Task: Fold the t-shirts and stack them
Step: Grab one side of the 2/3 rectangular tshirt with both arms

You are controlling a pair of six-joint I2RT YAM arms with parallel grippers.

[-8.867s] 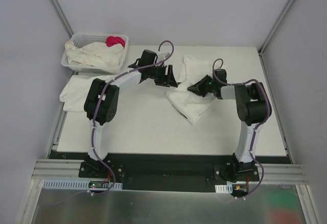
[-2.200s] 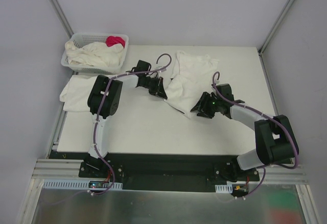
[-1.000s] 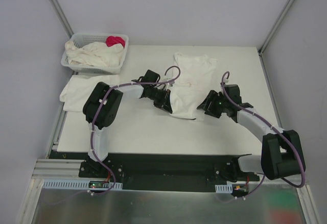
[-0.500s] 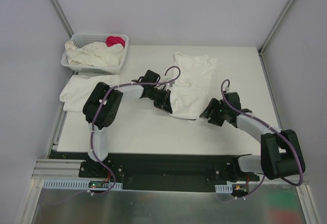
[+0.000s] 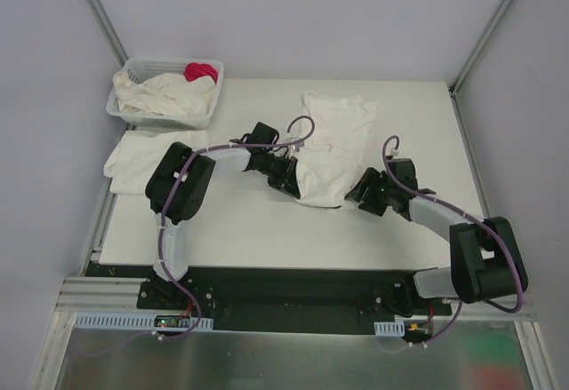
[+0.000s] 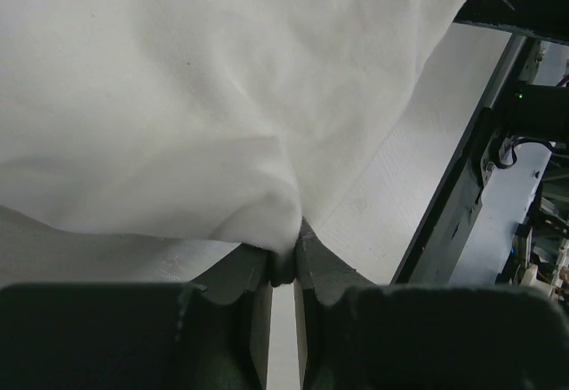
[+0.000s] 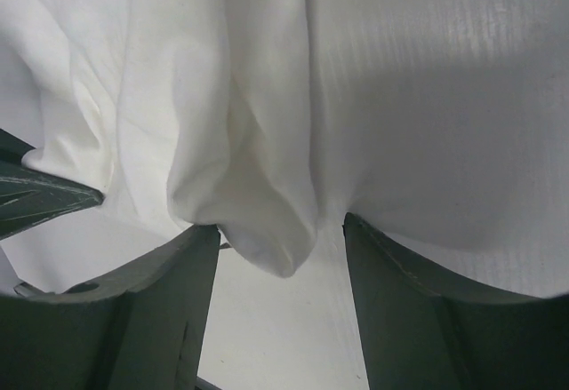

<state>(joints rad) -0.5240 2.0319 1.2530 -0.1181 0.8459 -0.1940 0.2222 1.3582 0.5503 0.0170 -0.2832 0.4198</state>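
The shirt (image 5: 331, 141) lies hem-nearest, long axis running away, its left hem corner pinched in the left claw (image 6: 283, 261), its right corner between the jaws of the spread right claw (image 7: 280, 230).

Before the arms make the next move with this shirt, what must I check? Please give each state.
1. Left gripper shut on the t-shirt edge: ok.
2. Right gripper shut on the t-shirt: not ok; jaws open, a fold lies between them.
3. T-shirt smooth near that edge: not ok; folds show.
4. The two grippers apart from each other: ok.
5. Basket away from both: ok.
6. Cloth layers in the left pinch: cannot tell.
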